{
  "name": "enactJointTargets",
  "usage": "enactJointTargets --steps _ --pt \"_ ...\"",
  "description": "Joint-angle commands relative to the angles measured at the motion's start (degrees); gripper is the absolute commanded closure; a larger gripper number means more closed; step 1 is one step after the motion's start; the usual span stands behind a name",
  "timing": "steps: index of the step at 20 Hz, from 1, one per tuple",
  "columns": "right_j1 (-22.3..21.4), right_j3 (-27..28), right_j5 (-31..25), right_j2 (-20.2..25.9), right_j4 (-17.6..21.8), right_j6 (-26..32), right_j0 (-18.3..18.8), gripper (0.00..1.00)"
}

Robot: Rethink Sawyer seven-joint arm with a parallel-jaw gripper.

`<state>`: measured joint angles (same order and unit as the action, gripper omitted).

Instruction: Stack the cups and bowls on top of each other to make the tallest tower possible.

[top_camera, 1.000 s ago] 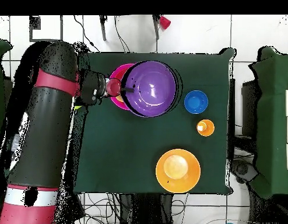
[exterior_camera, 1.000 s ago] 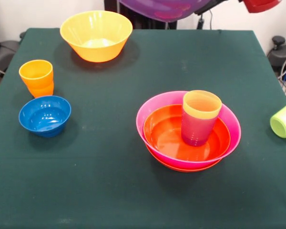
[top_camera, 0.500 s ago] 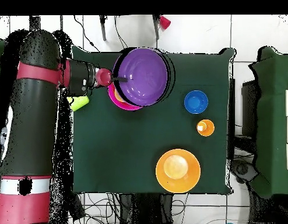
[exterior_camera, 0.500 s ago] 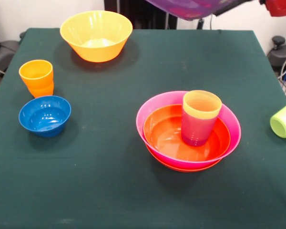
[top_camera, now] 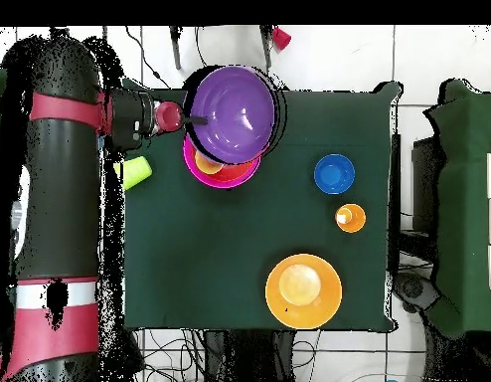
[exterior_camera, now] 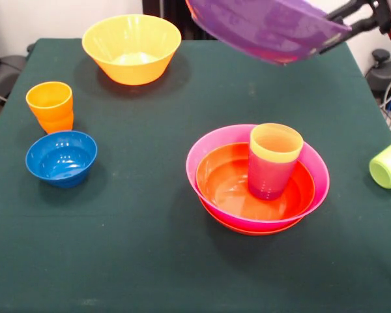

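Observation:
My gripper (exterior_camera: pixel 330 29) is shut on the rim of the wide purple bowl (exterior_camera: pixel 267 29) and holds it tilted, high above the table, partly over the tower. In the overhead view the gripper (top_camera: pixel 195 120) and purple bowl (top_camera: pixel 233 111) partly cover the tower. The tower is a pink bowl (exterior_camera: pixel 205 153) on a red-orange bowl, with another red-orange bowl (exterior_camera: pixel 228 186) inside and a yellow cup (exterior_camera: pixel 275 143) nested in a pink cup. The pink bowl also shows in the overhead view (top_camera: pixel 226 176).
A large yellow-orange bowl (exterior_camera: pixel 131 47) stands at the far left, an orange cup (exterior_camera: pixel 50 104) and a small blue bowl (exterior_camera: pixel 60 156) at the left. A lime green cup (exterior_camera: pixel 388 163) lies on its side at the right edge. It also shows in the overhead view (top_camera: pixel 137 171).
The arm has swung the purple bowl lower into the front view and to the right. In the overhead view it moved up and left, uncovering more of the tower.

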<state>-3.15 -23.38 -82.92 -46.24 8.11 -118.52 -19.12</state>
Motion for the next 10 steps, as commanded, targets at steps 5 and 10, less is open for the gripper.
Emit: enactJointTargets --steps 5,10 --pt "2.01 6.22 -4.05 5.21 -9.77 -11.63 4.70 1.00" --pt "2.83 7.96 -2.95 4.26 -13.22 -11.63 5.78 1.00"
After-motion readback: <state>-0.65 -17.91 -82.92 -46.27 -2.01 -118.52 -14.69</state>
